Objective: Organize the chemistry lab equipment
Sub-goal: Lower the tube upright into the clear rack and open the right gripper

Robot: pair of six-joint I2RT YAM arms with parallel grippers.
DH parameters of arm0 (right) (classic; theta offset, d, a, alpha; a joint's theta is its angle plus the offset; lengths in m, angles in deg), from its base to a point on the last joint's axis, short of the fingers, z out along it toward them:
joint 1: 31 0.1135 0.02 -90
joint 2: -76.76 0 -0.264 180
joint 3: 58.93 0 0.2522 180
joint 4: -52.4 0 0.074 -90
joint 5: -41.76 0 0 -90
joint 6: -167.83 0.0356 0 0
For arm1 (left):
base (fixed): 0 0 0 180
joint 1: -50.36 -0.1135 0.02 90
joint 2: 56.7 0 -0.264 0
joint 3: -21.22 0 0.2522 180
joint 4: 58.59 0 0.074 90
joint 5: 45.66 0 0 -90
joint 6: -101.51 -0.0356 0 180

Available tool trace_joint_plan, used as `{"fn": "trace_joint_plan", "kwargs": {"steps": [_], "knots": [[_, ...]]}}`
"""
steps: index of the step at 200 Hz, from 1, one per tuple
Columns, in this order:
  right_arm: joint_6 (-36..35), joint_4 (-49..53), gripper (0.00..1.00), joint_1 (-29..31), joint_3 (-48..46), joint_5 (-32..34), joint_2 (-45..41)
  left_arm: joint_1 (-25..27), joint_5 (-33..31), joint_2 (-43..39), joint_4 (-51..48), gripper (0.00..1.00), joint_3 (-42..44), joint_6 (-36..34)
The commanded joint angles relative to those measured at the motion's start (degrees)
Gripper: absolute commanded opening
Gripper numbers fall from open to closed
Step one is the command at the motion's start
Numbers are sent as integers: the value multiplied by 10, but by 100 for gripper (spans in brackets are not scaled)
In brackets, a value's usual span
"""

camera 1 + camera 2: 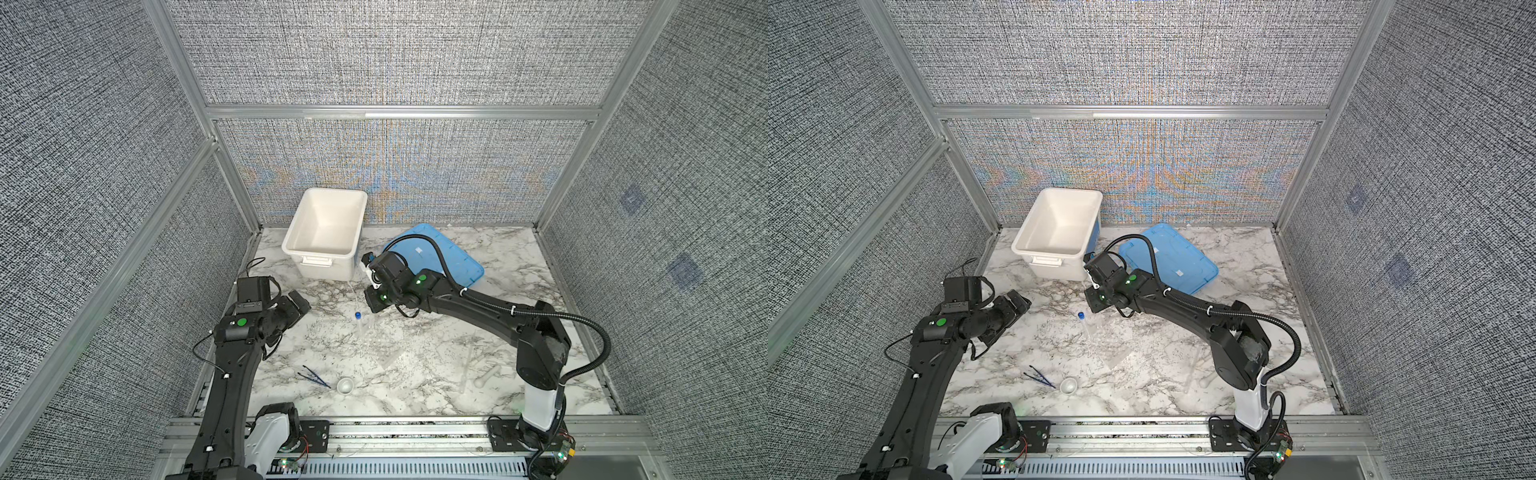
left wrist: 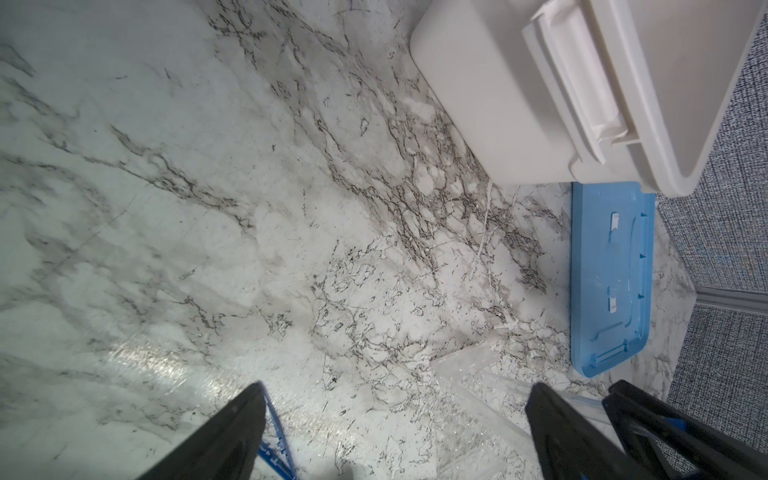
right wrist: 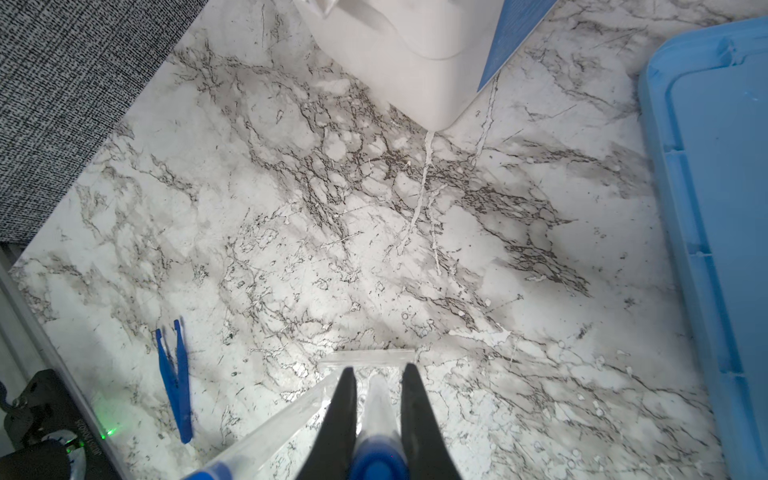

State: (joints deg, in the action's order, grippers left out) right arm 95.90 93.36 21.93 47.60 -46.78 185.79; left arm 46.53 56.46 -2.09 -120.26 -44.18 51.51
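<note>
My right gripper (image 3: 379, 370) is shut on a clear tube with a blue cap (image 3: 376, 415), just above the marble table near the tub's front corner; in both top views the gripper (image 1: 374, 306) (image 1: 1094, 304) hides this tube's cap. A second blue-capped tube (image 1: 360, 324) (image 1: 1084, 323) (image 3: 266, 432) stands on the table right beside it. Dark thin tweezers (image 1: 313, 376) (image 1: 1040, 377) (image 3: 176, 382) and a small whitish dish (image 1: 345, 385) (image 1: 1068, 385) lie near the front. My left gripper (image 1: 301, 302) (image 1: 1020, 303) (image 2: 397, 388) hovers wide open and holds nothing.
The white tub (image 1: 318, 251) (image 1: 1046, 251) (image 2: 498, 104) stands at the back, with the blue lid (image 1: 449, 257) (image 1: 1175, 257) (image 2: 606, 282) flat to its right. Clear plastic pieces (image 1: 388, 347) (image 2: 469, 361) lie mid-table. White pieces (image 1: 484, 376) (image 1: 1208, 379) lie by the right arm's base.
</note>
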Motion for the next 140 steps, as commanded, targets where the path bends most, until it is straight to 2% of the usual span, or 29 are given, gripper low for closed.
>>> {"fn": "trace_joint_plan", "kwargs": {"steps": [1,60,140], "knots": [[-16,-8,14,7,-3,24,-1,0,-6,-3,4,99,-3,-10],[-56,-20,14,38,-19,79,-5,0,6,-1,16,99,11,-4],[-39,-30,16,51,-57,101,-21,1,9,-1,18,99,17,-8]]}}
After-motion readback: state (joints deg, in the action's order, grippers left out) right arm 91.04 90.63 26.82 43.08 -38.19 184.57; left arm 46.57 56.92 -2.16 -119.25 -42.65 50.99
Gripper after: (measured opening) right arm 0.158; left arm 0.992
